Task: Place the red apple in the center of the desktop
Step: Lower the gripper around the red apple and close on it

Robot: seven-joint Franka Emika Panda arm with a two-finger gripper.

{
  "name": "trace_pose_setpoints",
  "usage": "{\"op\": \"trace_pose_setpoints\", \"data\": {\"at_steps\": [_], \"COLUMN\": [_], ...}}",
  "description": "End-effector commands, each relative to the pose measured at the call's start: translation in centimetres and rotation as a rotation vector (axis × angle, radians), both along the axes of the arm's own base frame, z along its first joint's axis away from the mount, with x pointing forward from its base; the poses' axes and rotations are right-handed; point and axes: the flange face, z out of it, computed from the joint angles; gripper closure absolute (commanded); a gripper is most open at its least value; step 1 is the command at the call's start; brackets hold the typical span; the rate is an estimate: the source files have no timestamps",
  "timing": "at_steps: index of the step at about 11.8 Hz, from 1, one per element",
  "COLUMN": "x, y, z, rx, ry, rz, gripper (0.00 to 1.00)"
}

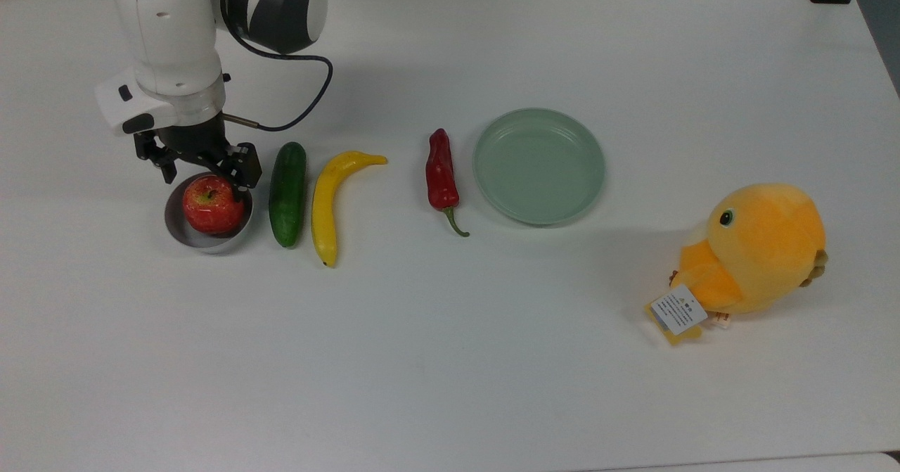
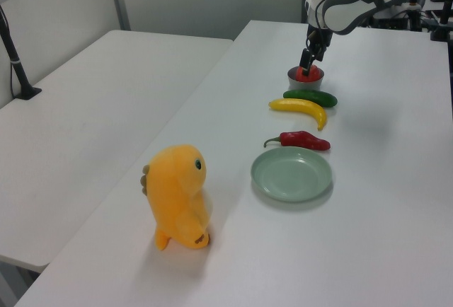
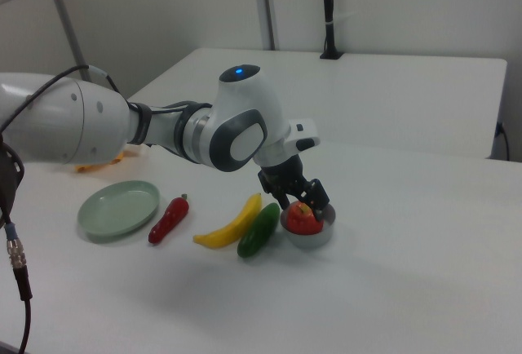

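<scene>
Top view is giving us the gripper (image 1: 203,174) hanging spread wide just over the red apple (image 1: 209,204), one finger to each side, nothing gripped yet. That apple is sitting in the small grey bowl (image 1: 184,235) near the top view's left end of the desktop (image 1: 450,359), with the cucumber (image 1: 287,193) lying just beside the bowl and the banana (image 1: 328,202) next along. Right view is showing the fingers (image 3: 322,196) straddling the fruit's upper half. Judging from here, it is wanting a lower, centred bite around the widest part before squeezing, since glossy round skin could be slipping. Then a straight lift clear of the rim, steering away from that cucumber.
</scene>
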Motion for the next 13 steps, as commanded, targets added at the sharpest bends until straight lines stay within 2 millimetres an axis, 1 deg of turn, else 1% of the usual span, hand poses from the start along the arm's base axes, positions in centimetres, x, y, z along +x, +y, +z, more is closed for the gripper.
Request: {"op": "trace_pose_setpoints", "data": {"at_steps": [1,2,3,4,5,7,8,9,11,13], "x": [0.4,0.4,0.5,0.5,0.6,0.7,0.6,0.6,0.4,0.3], "y": [-0.1,-0.2,-0.1,-0.1,-0.1,0.1,-0.3,-0.2,0.6,1.8], "z": [-1.0,-1.1,-1.2,-1.1,-1.0,-0.7,0.2,1.5,3.9,6.5], "rx": [-0.024,-0.019,-0.020,-0.021,-0.022,-0.018,-0.016,-0.013,-0.006,0.007], "ry": [-0.015,-0.020,-0.020,-0.027,-0.030,-0.039,-0.054,-0.073,-0.102,-0.140], "rz": [0.031,0.023,0.025,0.026,0.026,0.017,0.006,0.004,-0.005,-0.015], "gripper": [0.18,0.46,0.49,0.60,0.62,0.62,0.62,0.62,0.62,0.61]}}
